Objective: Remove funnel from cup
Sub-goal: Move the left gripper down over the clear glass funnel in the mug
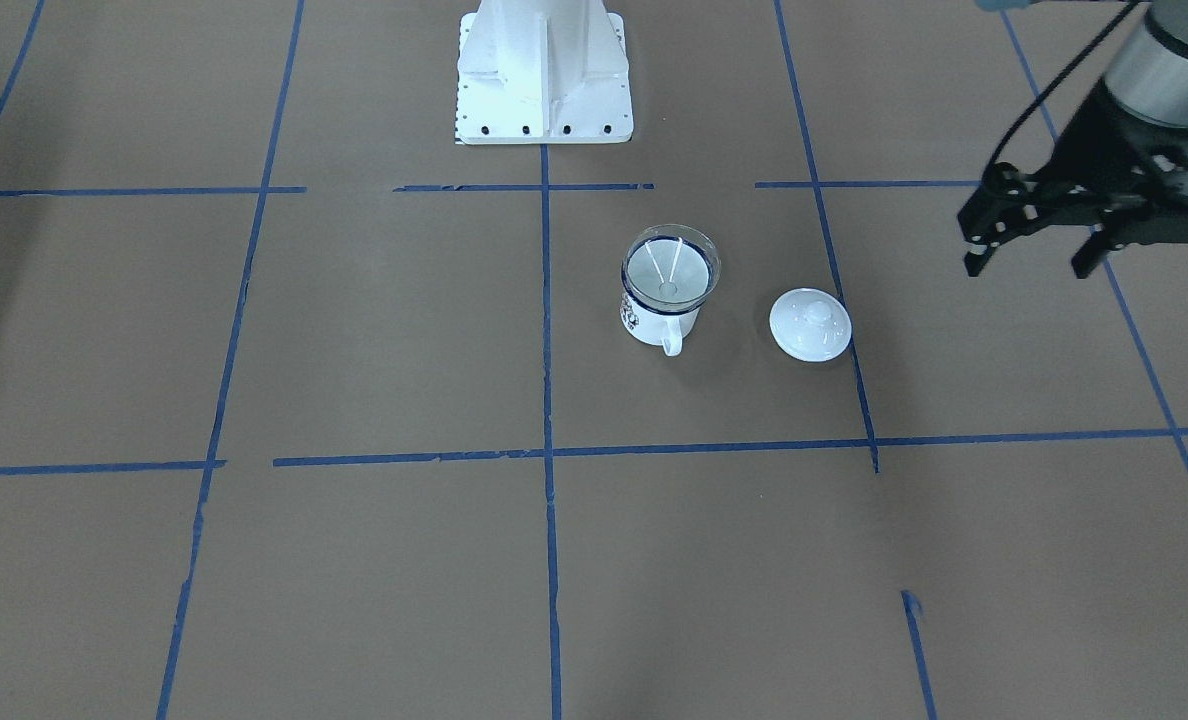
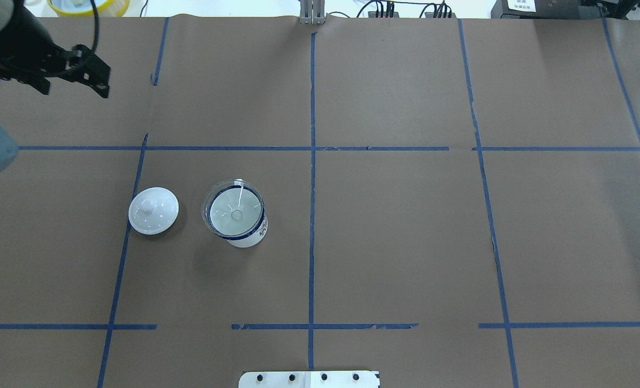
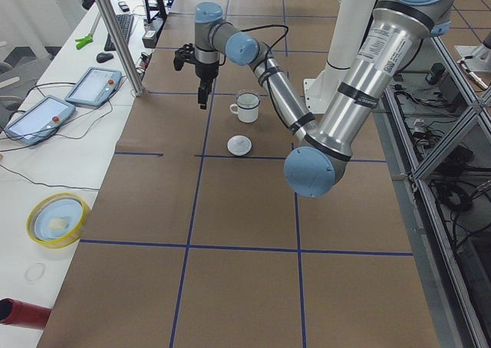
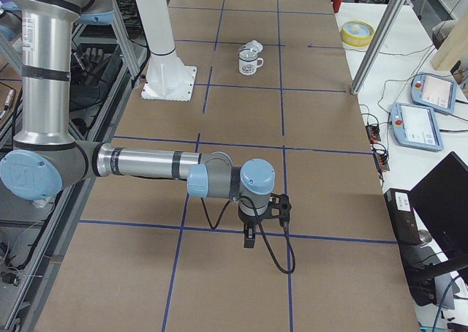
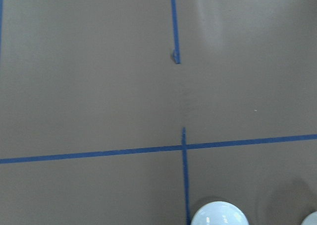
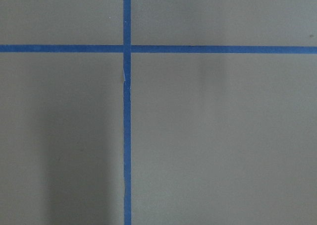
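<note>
**Left gripper open and empty, funnel seated in the cup**

The left gripper hangs above the table with its two black fingers spread wide. Nothing sits between them and they touch nothing. In the overhead view it is at about 10 o'clock from the cup, well apart from it and near the table's far left corner.

The right gripper shows only in the exterior right view. It points down over a blue tape line, far from the cup at the robot's right end of the table. Its fingers are apart. Its wrist camera sees only brown paper and a crossing of tape.

The funnel stands upright in the cup, its clear cone mouth resting on the dark blue rim and covering the opening. The spout points down inside. In the front-facing view the cup's small handle sticks out at 6 o'clock, away from the robot, and the dark decal faces 9 o'clock.

The white domed lid lies flat on the table at 9 o'clock from the cup in the overhead view. It is near the cup but not touching it, on the left arm's side, and rests against a blue tape line. Its edge also shows at the bottom of the left wrist view. The robot's white base plate sits at 6 o'clock.
</note>
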Controlling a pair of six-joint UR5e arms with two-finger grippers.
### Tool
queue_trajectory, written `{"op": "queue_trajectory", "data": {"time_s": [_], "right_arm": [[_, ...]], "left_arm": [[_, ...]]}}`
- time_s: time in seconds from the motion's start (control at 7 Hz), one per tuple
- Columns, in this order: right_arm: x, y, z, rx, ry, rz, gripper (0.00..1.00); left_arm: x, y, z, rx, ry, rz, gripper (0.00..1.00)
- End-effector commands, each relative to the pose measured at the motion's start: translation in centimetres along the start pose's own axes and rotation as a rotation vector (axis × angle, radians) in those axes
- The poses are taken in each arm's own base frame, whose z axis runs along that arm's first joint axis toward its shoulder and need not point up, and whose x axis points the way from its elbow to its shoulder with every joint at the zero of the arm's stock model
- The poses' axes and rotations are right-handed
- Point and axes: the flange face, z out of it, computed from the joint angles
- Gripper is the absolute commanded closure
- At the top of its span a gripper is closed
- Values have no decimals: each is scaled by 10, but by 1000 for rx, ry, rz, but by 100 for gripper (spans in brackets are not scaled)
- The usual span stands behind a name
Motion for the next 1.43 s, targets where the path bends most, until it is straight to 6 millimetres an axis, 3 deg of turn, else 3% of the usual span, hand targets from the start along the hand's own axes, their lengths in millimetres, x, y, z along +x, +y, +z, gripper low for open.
{"op": "queue_trajectory", "data": {"time_s": [0.0, 0.14, 0.29, 0.43, 0.57, 0.71, 1.0, 1.14, 1.29], "right_arm": [[0, 0, 0, 0, 0, 0, 0], [0, 0, 0, 0, 0, 0, 0], [0, 0, 0, 0, 0, 0, 0], [0, 0, 0, 0, 0, 0, 0], [0, 0, 0, 0, 0, 0, 0], [0, 0, 0, 0, 0, 0, 0], [0, 0, 0, 0, 0, 0, 0], [0, 0, 0, 0, 0, 0, 0], [0, 0, 0, 0, 0, 0, 0]], "left_arm": [[71, 29, 26, -13, -2, 28, 0], [83, 38, 35, -26, -2, 20, 0], [112, 61, 52, -59, 7, -43, 0], [153, 76, 70, -67, -7, -92, 0], [186, 80, 84, -91, -11, -138, 0], [206, 83, 98, -106, -8, -142, 0], [218, 84, 120, -106, 9, -170, 14], [229, 96, 146, -108, 4, -145, 14], [230, 100, 151, -111, 4, -143, 18]]}}
